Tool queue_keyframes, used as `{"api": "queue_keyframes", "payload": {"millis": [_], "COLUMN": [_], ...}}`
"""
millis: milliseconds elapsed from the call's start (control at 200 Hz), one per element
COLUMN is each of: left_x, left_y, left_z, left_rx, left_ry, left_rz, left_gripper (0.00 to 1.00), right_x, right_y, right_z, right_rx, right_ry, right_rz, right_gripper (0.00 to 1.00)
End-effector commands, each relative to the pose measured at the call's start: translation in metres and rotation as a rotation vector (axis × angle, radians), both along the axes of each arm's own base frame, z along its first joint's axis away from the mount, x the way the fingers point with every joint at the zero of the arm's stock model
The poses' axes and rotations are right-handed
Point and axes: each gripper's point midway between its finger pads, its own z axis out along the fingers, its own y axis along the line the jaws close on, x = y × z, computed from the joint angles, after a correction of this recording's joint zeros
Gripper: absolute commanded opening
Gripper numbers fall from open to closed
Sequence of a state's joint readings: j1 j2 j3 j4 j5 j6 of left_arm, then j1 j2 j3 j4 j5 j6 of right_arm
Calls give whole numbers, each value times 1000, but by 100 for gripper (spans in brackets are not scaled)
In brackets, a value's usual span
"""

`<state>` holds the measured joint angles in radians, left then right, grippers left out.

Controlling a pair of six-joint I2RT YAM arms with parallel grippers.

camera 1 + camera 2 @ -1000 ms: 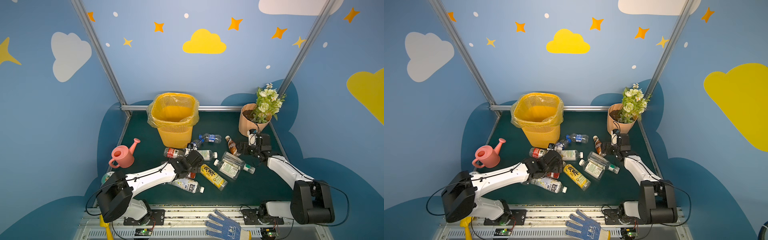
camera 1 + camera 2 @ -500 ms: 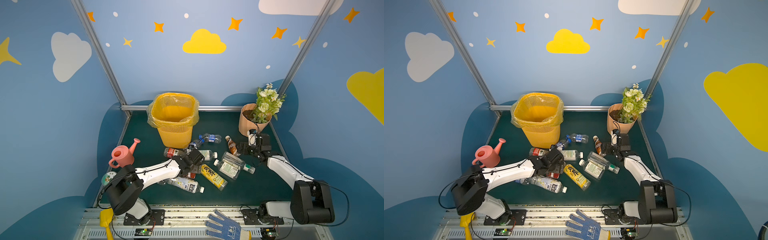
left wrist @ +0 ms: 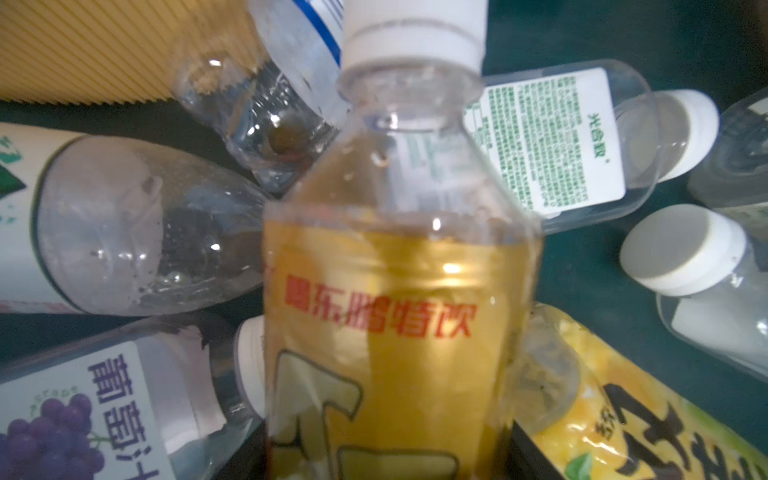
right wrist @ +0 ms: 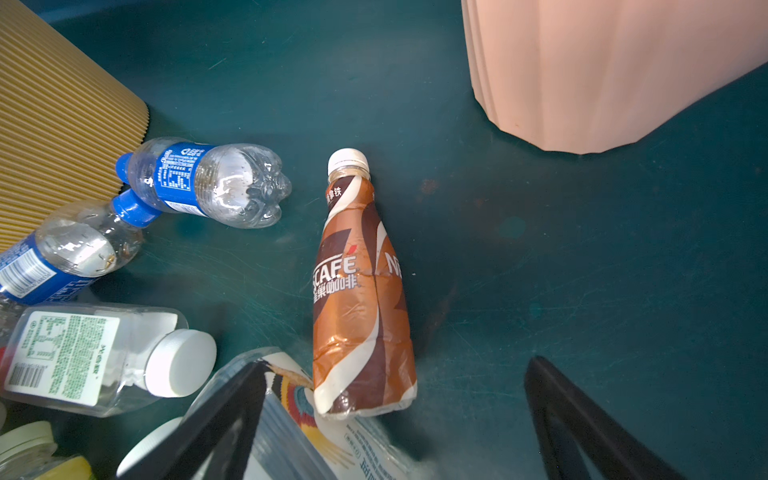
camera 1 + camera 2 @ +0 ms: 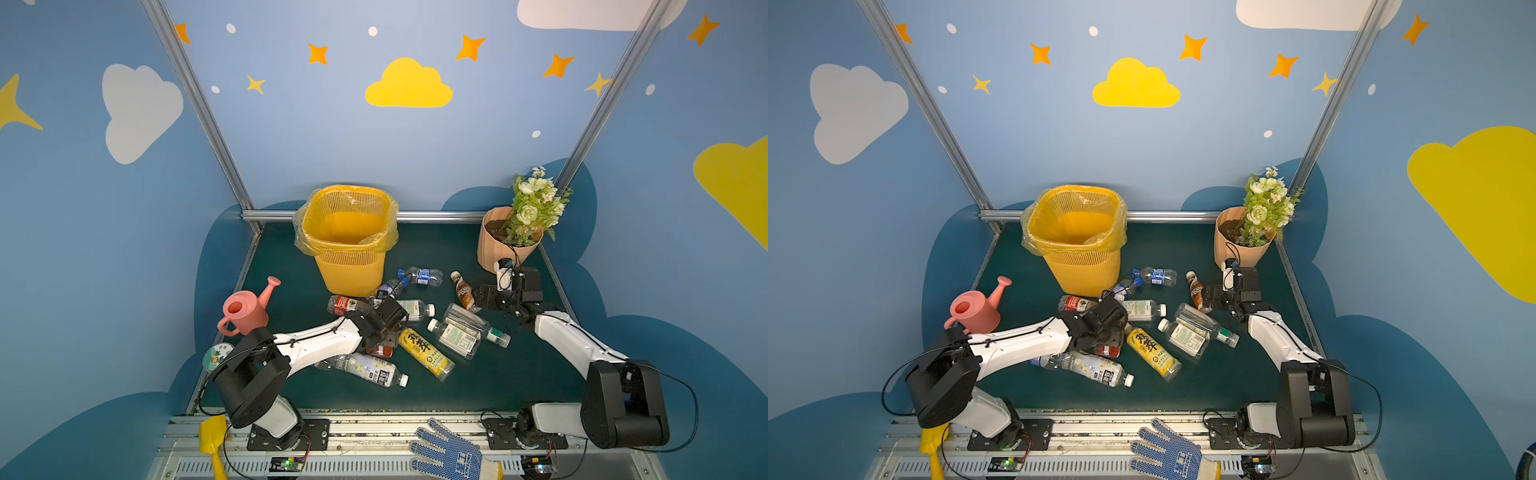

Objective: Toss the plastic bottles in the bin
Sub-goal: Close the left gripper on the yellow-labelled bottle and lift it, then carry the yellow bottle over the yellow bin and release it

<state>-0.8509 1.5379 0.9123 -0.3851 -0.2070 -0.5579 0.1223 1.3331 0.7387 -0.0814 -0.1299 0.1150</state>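
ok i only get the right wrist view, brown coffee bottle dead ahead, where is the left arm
observer: in both top views the left end effector is low in the middle of the bottle pile, just in front of the bin.
operator: has it got one
observer: can't tell. Its wrist view is filled by a gold-labelled bottle with a white cap, but no fingers show.
operator: anything at the near edge i can't see
observer: yes, a long white-labelled bottle lies on its side at the front of the pile, beside the left forearm.
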Motion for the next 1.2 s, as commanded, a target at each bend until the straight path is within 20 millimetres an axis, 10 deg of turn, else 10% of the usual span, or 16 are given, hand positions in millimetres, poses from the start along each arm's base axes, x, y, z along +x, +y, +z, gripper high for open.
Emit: {"api": "queue_keyframes", "payload": {"millis": [0, 496, 951, 1196], "left_x": [4, 2, -6, -6], "left_y": [-1, -17, -1, 4], "left_z": [17, 97, 353, 448], "left_rx": [-46, -198, -101, -21], "left_ry": [-52, -300, -1053, -1373], "left_rz": [0, -176, -353, -317], "left_gripper": [65, 60, 59, 58], "right_x": [2, 2, 2, 0], "right_y": [0, -1, 0, 4], "right_z": [2, 2, 1, 2], "right_rx": [-13, -16, -1, 11], "right_ry": [4, 4, 7, 10], "right_rz": [1, -6, -21, -16], "right_gripper": [95, 95, 95, 95]}}
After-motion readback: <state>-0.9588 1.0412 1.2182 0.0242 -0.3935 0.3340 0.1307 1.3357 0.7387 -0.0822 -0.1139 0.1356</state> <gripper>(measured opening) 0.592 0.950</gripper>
